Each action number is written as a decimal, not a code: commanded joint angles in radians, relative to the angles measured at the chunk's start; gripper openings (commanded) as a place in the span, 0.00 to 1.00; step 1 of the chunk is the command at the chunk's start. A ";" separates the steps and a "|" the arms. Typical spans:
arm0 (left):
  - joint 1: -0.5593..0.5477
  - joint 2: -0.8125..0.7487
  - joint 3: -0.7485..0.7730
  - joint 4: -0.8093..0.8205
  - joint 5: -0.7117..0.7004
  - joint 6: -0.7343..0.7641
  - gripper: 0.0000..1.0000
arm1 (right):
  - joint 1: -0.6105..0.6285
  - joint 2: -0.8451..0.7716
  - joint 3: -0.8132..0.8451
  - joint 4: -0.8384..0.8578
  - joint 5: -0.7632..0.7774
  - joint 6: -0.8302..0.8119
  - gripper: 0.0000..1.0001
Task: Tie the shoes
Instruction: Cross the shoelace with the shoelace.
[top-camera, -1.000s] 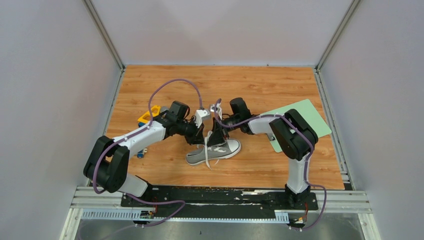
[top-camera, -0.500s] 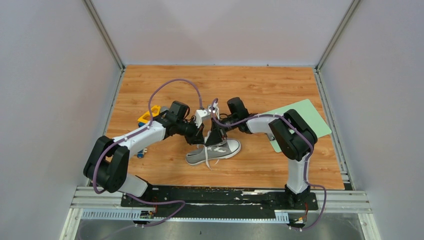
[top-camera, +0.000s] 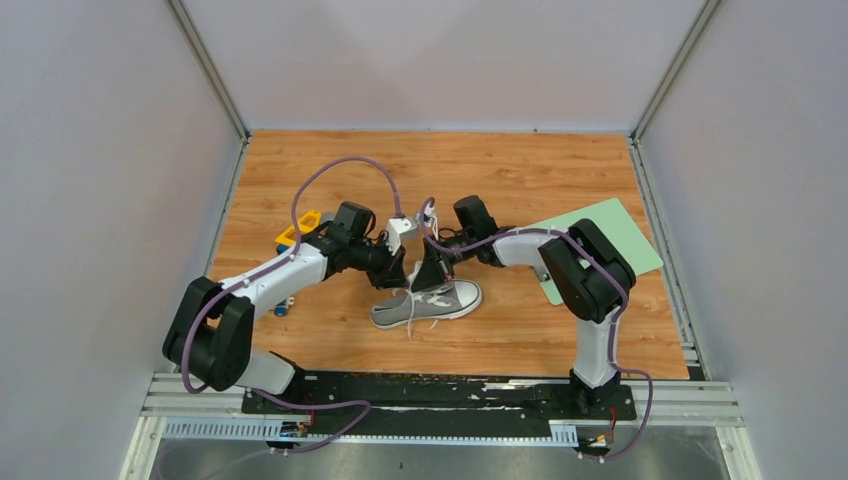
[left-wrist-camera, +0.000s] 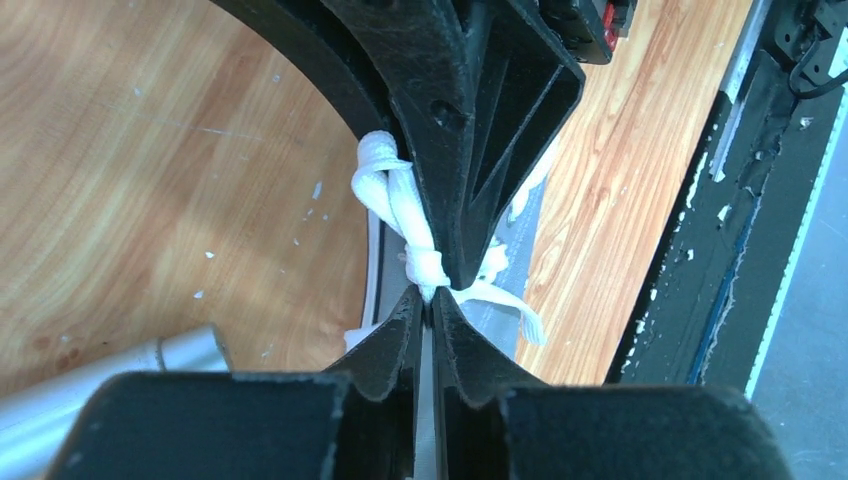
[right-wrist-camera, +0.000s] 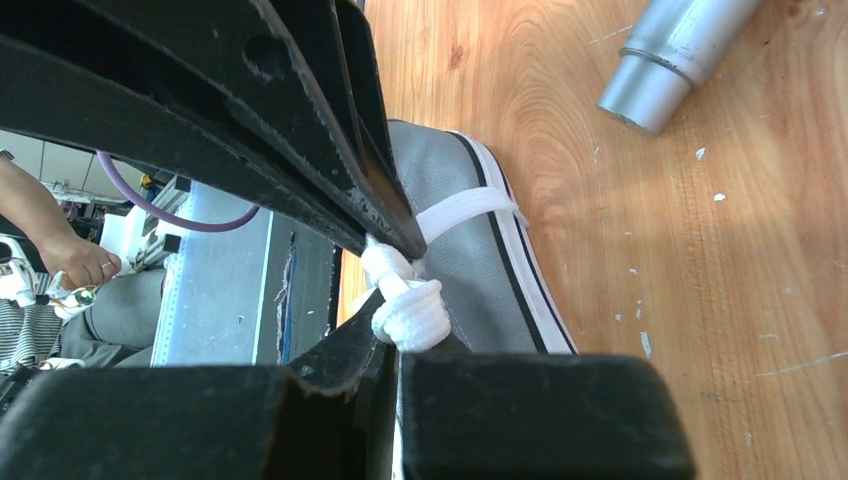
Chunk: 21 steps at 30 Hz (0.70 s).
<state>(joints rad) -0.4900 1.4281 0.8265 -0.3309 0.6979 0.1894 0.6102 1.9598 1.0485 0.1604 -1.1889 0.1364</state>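
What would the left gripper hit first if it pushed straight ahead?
The right gripper, nearly tip to tip with the left gripper, white lace bunched between them, though depth is unclear.

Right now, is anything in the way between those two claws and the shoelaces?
Nothing visible. The left claw and right claw are both shut on the laces, tip to tip, just above the grey shoe.

a robotics lab test cell: grey panel walls (top-camera: 90, 180), wood-grain tabletop (top-camera: 500, 170), aluminium mounting rails (top-camera: 690, 405) along the frame's bottom edge.
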 joint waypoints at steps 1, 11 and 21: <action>0.025 -0.056 0.005 0.006 0.012 0.020 0.25 | 0.007 -0.055 0.016 -0.038 0.032 -0.037 0.00; 0.040 -0.011 0.018 0.038 0.164 0.050 0.54 | 0.010 -0.071 0.018 -0.082 0.047 -0.086 0.00; 0.051 0.129 0.092 -0.013 0.344 0.160 0.39 | 0.009 -0.077 0.007 -0.079 0.023 -0.091 0.00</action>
<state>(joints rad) -0.4511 1.5192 0.8501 -0.3088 0.9176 0.2588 0.6144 1.9278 1.0485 0.0834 -1.1439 0.0757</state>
